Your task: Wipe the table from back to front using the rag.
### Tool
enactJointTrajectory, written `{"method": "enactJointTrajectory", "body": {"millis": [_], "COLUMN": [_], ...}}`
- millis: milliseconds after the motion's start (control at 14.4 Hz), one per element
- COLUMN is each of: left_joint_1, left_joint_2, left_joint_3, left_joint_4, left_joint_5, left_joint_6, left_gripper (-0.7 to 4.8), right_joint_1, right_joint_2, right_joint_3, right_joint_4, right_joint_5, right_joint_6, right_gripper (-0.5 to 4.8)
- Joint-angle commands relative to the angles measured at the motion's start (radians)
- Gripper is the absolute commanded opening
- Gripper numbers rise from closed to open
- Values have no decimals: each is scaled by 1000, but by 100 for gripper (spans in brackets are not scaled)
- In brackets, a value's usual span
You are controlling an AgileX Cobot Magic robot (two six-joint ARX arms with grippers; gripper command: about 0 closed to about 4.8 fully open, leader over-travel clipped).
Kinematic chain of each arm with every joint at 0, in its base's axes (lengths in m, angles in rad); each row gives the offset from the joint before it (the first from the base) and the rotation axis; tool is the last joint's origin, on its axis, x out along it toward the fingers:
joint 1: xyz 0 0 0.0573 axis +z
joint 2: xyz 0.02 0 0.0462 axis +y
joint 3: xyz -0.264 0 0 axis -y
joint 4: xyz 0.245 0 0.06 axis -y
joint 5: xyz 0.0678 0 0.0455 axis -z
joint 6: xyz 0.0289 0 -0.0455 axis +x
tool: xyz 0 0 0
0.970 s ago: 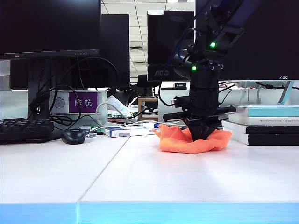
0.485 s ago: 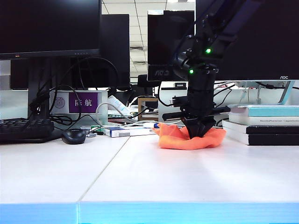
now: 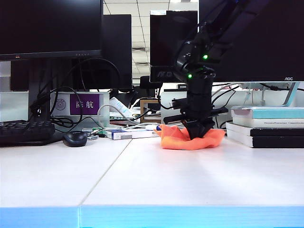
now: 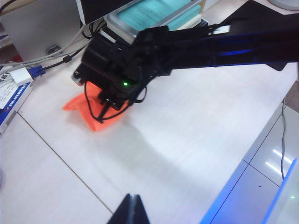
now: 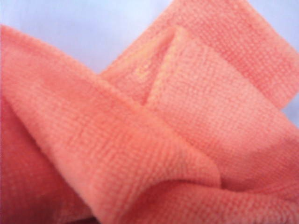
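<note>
The soft orange microfibre rag [image 3: 192, 138] lies bunched in loose folds at the back of the wide white smooth table [image 3: 156, 175], right of its thin seam line and well away from the light blue front edge. In the right wrist view the cloth [image 5: 154, 126] fills almost the whole picture, its folds stacked over one another with a strip of pale table top behind.

The right gripper [image 3: 199, 134] points down at a slant into the middle of the rag, its black fingers pinched together on a gathered fold of the cloth, which rests on the table beneath it. From the left wrist view the right arm's dark body [image 4: 140, 60] covers part of the rag, and a good part of the orange cloth [image 4: 79, 105] sticks out.

The left gripper [image 4: 131, 210] hangs over bare table nearer the front edge, well apart from the rag, its two fingertips pressed fully together on nothing.

Just beside the rag, a stack of books [image 3: 266, 126] sits on the right. A black computer mouse [image 3: 75, 138] and a dark keyboard [image 3: 26, 132] lie far to the left, with monitors behind.
</note>
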Motion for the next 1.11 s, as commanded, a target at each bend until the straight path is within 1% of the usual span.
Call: {"method": "enactJointTrajectory", "body": {"millis": [69, 624, 693, 832, 1109], "left_joint_1": [-1, -1, -1, -1, -1], "left_joint_2": [-2, -2, -2, -2, -2], "left_joint_3": [3, 3, 3, 3, 2], "left_joint_4": [6, 5, 5, 5, 5], "left_joint_5": [23, 26, 26, 27, 30], "left_joint_6": [1, 1, 1, 1, 1], "left_gripper": [-6, -6, -6, -6, -6], "right_joint_1": [-3, -40, -44, -48, -48], "right_joint_2": [56, 106, 106, 116, 169], "right_joint_3": [23, 78, 79, 80, 175], "right_joint_4": [-38, -6, 10, 22, 23], "right_joint_5": [31, 34, 73, 86, 90], "right_joint_6": [-14, -60, -72, -100, -113], "right_gripper": [-5, -5, -5, -5, -5]}}
